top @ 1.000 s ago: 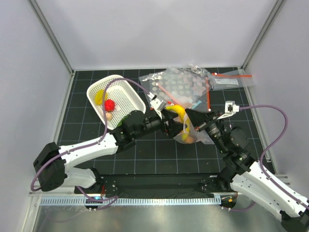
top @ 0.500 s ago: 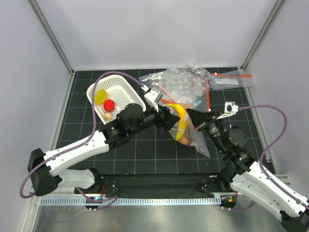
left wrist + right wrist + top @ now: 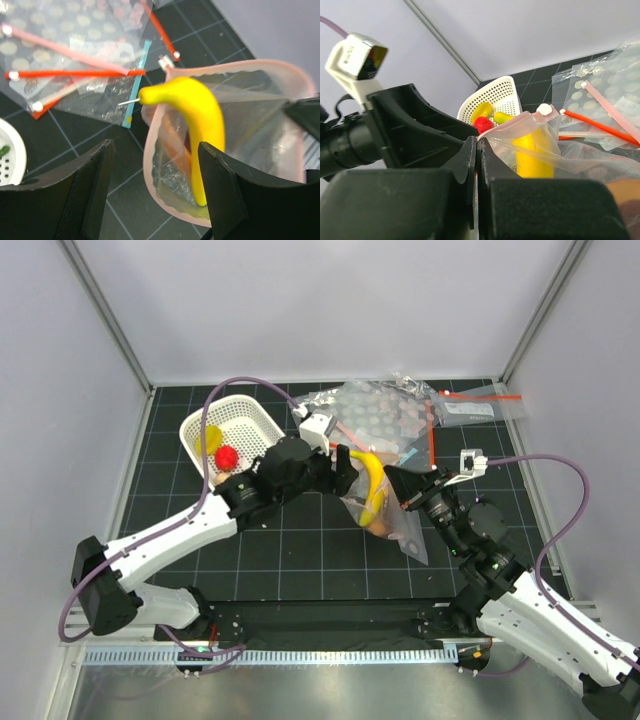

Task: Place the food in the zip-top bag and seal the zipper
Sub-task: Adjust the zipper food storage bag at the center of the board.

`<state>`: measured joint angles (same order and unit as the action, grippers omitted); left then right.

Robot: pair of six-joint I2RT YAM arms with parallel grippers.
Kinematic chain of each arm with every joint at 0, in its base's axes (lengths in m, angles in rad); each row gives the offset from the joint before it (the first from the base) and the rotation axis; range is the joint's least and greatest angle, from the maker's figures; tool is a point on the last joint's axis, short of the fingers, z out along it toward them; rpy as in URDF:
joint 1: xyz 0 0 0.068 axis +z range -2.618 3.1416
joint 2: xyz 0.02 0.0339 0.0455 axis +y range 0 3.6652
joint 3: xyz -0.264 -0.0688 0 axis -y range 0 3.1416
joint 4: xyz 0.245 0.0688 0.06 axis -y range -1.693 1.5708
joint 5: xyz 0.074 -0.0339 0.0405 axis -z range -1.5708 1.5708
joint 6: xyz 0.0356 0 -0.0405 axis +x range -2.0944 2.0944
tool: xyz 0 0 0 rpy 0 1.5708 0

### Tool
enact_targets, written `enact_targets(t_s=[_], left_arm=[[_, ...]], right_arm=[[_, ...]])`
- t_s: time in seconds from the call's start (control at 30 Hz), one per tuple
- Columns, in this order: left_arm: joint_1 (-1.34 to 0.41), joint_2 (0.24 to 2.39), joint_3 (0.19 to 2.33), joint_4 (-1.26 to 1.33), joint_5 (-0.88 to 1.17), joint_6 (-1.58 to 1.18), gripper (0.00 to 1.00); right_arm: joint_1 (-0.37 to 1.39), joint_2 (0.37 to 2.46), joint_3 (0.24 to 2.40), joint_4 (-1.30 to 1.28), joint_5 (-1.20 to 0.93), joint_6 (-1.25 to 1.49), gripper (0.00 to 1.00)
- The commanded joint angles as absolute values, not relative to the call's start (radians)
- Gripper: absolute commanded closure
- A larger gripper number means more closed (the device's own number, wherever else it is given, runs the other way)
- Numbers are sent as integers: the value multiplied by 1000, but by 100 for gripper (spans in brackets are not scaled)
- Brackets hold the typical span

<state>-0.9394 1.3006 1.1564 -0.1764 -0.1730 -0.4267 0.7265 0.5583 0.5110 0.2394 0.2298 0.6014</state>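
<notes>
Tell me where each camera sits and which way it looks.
Top external: fixed above and behind the arms, looking down on the table; both arms show, left gripper and right gripper at the zip-top bag.
Left wrist: on the left arm, looking down between its open fingers into the bag's mouth, where the banana pokes out.
Right wrist: on the right arm, looking across the table along its shut fingers pinching the bag's edge, toward the basket.
Shared: all show banana and bag.
</notes>
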Motion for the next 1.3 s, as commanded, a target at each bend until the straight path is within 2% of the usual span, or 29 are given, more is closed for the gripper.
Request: enact_targets(t_s=[0.0,0.03,0.07,0.1,0.2,0.3,0.4,0.43,0.47,0.57,0.8,1.0,1.27], left_arm=[[-908,1344,1218,-244,-111,-466,30],[-902,1356,1226,-253,-95,-474,33],[-897,1368,1233,-264,-60,-477,41],[-894,1387,1241,-265,-55,-480,44],[-893,1419,1246,-256,-17,-480,47],[-893,1460,1265,-258,56,-479,56],[-890,1480,1301,-275,127,-448,84],[-891,1476,1311,-284,126,-433,96],[-890,1465,1318,-296,105,-420,99],[-890,1410,1327,-316,14,-385,100],[-890,1370,1538,-489,-74,-382,100],[-891,1399,1629,-531,-55,-397,100],[-893,1431,1631,-522,-61,-399,100]], right_arm=[[730,551,517,296,259,586,99],[730,552,518,296,258,586,99],[730,552,518,296,259,586,99],[729,554,518,293,259,584,99],[730,555,514,299,262,587,99],[730,560,515,299,259,589,99],[730,561,515,295,261,588,99],[730,564,515,295,262,588,99],[730,568,515,293,267,588,99],[730,586,520,284,267,589,99],[730,615,549,222,301,580,99],[730,676,592,167,328,563,99],[730,669,678,82,337,428,99]])
